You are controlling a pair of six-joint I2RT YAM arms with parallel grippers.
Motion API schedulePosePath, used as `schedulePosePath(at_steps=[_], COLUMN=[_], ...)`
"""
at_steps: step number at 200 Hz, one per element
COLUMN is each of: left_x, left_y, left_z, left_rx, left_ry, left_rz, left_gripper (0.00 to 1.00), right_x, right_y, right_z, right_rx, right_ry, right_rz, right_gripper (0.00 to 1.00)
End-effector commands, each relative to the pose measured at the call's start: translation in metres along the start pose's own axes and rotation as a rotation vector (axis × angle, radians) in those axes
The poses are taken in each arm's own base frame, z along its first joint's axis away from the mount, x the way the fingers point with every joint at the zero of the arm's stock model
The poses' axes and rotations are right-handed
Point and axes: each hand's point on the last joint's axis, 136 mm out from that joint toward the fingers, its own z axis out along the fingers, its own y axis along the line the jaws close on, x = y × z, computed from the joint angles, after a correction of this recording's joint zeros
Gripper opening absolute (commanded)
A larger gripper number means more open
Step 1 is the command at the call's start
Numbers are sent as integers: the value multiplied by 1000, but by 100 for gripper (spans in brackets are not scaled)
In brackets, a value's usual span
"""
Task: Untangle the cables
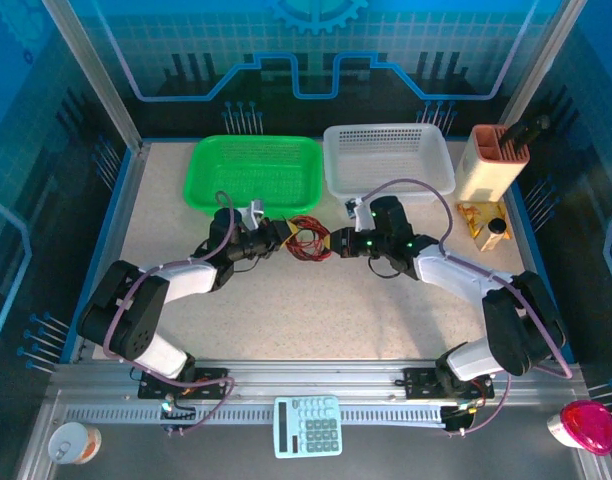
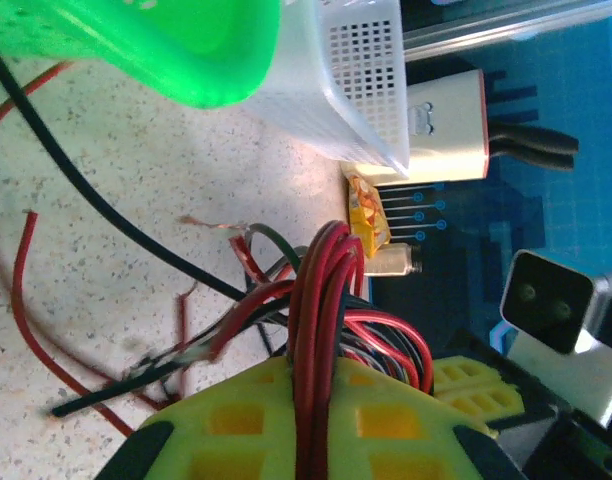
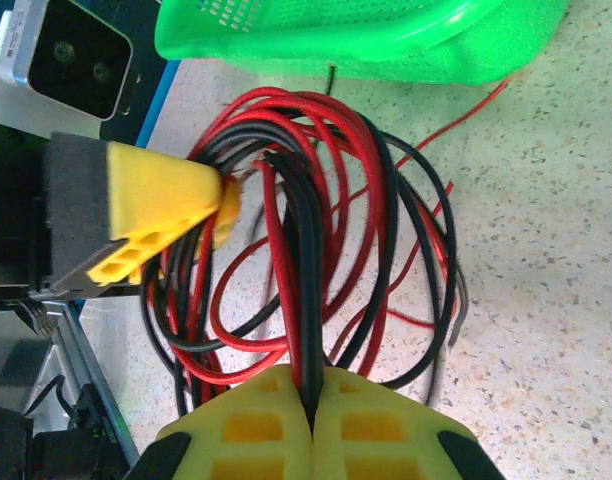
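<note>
A knot of thin red and black cables [image 1: 307,240] is held up above the speckled table between the two arms. My left gripper [image 1: 282,234] is on its left side, shut on a bundle of mostly red cables [image 2: 321,300] that runs between its yellow fingers [image 2: 231,420]. From the right, my right gripper [image 1: 336,243] is shut on red and black cables [image 3: 311,300] pinched between its yellow fingers [image 3: 386,425]. The left gripper's yellow fingertips [image 3: 161,210] sit in the same loops. Loose red and black strands [image 2: 86,200] trail over the table.
A green basket [image 1: 254,173] and a white basket [image 1: 388,158] stand behind the cables. A beige holder with tools [image 1: 491,160] and a small bottle [image 1: 494,228] are at the back right. A calculator [image 1: 308,425] lies on the front rail.
</note>
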Motion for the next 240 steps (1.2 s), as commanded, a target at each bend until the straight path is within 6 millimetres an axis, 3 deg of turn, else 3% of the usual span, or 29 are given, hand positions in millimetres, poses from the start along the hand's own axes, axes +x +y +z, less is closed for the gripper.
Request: schedulePosePath(at_steps=[1, 34, 77, 88, 98, 110, 123, 135, 165, 206, 240], left_x=[-9, -3, 6, 9, 10, 11, 11, 10, 6, -2, -13], left_y=[-20, -2, 38, 45, 50, 53, 54, 53, 40, 22, 18], left_z=[-8, -10, -14, -14, -15, -18, -21, -25, -33, -48, -66], left_rx=[86, 24, -96, -116, -131, -143, -156, -172, -194, -257, -354], left_ry=[-24, -17, -20, -14, -14, -20, -27, -35, -41, -57, -108], left_rz=[6, 16, 4, -2, -5, -2, 8, 20, 80, 172, 225], left_gripper=[0, 0, 0, 17, 39, 57, 73, 83, 99, 99, 99], right_x=[2, 11, 22, 25, 28, 31, 31, 29, 25, 24, 23], right_y=[-7, -29, -55, -58, -63, -67, -69, -69, -63, -54, -38], right_z=[-5, -6, -5, -5, -6, -8, -13, -17, -22, -15, 8], right_rx=[-18, 41, 122, 141, 168, 197, 222, 244, 282, 390, 406], right_ry=[-21, -24, -15, -4, 1, 5, 0, -7, 2, 99, 176], right_rz=[37, 82, 141, 145, 146, 145, 134, 120, 58, -70, -154], right_gripper=[0, 0, 0, 7, 23, 35, 42, 45, 50, 51, 50])
